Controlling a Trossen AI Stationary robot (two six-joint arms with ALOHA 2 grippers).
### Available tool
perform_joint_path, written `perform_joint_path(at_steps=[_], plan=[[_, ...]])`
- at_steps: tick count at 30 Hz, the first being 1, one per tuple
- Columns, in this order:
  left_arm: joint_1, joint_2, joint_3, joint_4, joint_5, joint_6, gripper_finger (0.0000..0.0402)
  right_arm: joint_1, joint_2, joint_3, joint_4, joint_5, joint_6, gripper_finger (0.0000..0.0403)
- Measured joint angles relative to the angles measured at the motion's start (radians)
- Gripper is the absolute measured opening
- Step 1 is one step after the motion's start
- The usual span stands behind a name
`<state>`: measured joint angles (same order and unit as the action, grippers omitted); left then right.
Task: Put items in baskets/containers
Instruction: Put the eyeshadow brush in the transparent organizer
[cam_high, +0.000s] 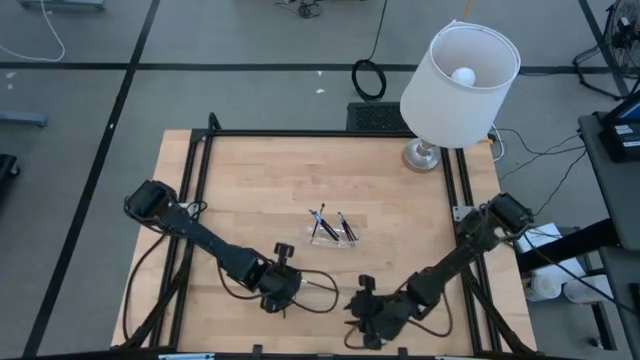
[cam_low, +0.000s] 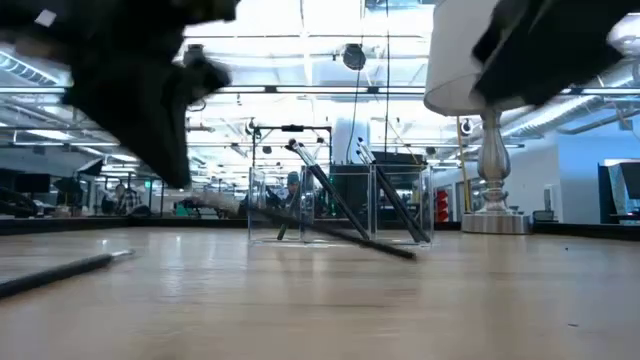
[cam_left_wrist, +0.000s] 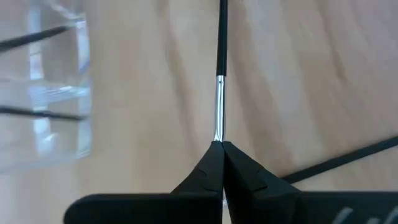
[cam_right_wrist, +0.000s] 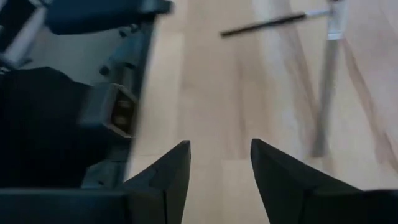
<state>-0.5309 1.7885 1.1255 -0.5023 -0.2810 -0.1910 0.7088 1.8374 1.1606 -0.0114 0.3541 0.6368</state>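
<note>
High view: a pale wooden table (cam_high: 260, 190) with a black frame stands on a grey floor crossed by dark tape lines, and a white lampshade (cam_high: 460, 88) on a silvery base sits at its far right corner. The low view looks across the wood into a large bright hall with ceiling lights.

On the left, the left gripper (cam_high: 281, 296) hovers near the front edge, its fingers (cam_left_wrist: 208, 174) clenched on the silvery end of a thin dark stick (cam_left_wrist: 220, 62). In the left wrist view that stick runs straight out from the fingertips, its long axis in line with the gripper.

Near the table's middle sits the small clear plastic rectangular tray (cam_high: 333, 231). Several dark sticks (cam_high: 347, 226) lean in it, tilted, with their upper ends rising over its rim. In the low view one more stick lies flat on the wood in the left foreground.

On the right, the right gripper (cam_high: 367, 318) is low at the front edge, its fingers (cam_right_wrist: 171, 174) spread apart and grasping nothing.
</note>
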Motion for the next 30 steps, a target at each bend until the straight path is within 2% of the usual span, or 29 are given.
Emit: perform_joint_path(at_steps=[3, 7, 11, 14, 18, 22, 30], plan=[[0.009, 0.002, 0.161, -0.234, -0.020, 0.029, 0.0000, 0.038, -0.012, 0.005, 0.011, 0.013, -0.031, 0.0160], [0.021, 0.000, 0.397, -0.534, -0.058, 0.095, 0.0000, 0.088, -0.005, -0.016, 0.006, 0.087, -0.079, 0.0156], [0.055, -0.001, 0.638, -0.849, -0.141, 0.105, 0.0000, 0.114, -0.005, -0.087, 0.028, 0.187, -0.055, 0.0155], [0.091, 0.006, 0.762, -1.051, -0.197, 0.136, 0.0000, 0.118, -0.005, -0.171, 0.079, 0.238, -0.008, 0.0155], [0.161, 0.004, 0.811, -1.068, -0.183, 0.290, 0.0000, 0.109, -0.005, -0.288, 0.174, 0.272, 0.068, 0.0155], [0.216, 0.040, 0.809, -1.072, -0.199, 0.417, 0.0000, 0.082, -0.006, -0.376, 0.276, 0.274, 0.149, 0.0155], [0.267, 0.136, 0.807, -1.070, -0.270, 0.609, 0.0000, 0.074, -0.006, -0.440, 0.395, 0.272, 0.158, 0.0155]])
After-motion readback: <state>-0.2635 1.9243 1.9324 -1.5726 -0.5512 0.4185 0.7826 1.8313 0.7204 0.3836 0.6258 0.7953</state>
